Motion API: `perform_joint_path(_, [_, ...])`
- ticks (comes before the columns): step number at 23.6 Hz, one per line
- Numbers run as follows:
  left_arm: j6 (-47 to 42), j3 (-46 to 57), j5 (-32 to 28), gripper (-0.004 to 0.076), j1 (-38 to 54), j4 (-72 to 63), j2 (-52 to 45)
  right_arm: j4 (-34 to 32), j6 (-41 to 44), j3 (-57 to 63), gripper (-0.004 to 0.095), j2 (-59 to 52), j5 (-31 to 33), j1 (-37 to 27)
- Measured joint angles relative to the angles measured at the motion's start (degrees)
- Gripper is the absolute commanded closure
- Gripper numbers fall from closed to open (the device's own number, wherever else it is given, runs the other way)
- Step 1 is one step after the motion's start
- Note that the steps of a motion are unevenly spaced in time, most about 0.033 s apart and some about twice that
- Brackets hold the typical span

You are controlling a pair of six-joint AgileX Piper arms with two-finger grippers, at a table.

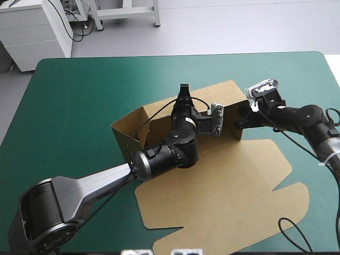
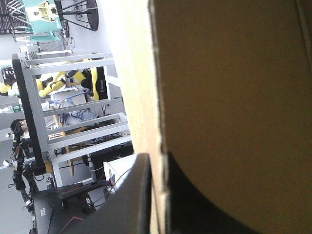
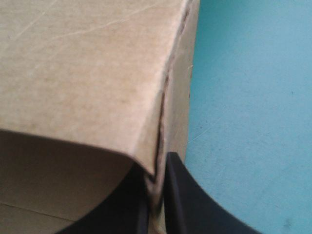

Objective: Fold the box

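Observation:
The brown box point(image 1: 229, 91) stands mid-table with its walls raised, and its lid panel point(image 1: 228, 186) lies flat toward the front. My left gripper point(image 1: 184, 93) reaches over the tray to the back wall. In the left wrist view, the left gripper point(image 2: 158, 195) is shut on the thin edge of the box point(image 2: 234, 97). My right gripper point(image 1: 245, 116) is at the right end wall. In the right wrist view, the right gripper point(image 3: 157, 195) is shut on the corner fold of the box point(image 3: 83, 73).
Bare teal-green cover point(image 1: 79, 95) lies left of the box and beyond it, and also beside the right gripper as the cover point(image 3: 253, 97). The flat lid reaches almost to the table's front edge. The left arm crosses over the box's front-left part.

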Motion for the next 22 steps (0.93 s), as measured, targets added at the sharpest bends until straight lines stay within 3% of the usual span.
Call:
perform_joint_path(3, [0.0,0.0,0.0,0.0727,0.0,0.0,0.1,0.1,0.5,0.0,0.0923,0.0,0.0,0.0])
perform_joint_path(5, [0.0,0.0,0.0,0.0682,0.0,0.1,0.1,0.1,0.8,0.0,0.0923,0.0,0.0,0.0])
perform_joint_path(10, [0.4,0.0,-0.6,0.0316,-0.2,-1.5,0.2,0.4,1.9,0.0,0.0921,0.1,-0.8,0.0])
perform_joint_path(11, [0.6,0.1,-0.9,0.029,-0.4,-2.4,0.2,0.5,2.7,0.0,0.0919,0.3,-1.3,0.0])
perform_joint_path(22, [0.7,0.3,-2.9,0.0323,-4.0,-4.0,-1.6,-5.2,11.7,-0.5,0.0919,0.3,-4.5,0.1])
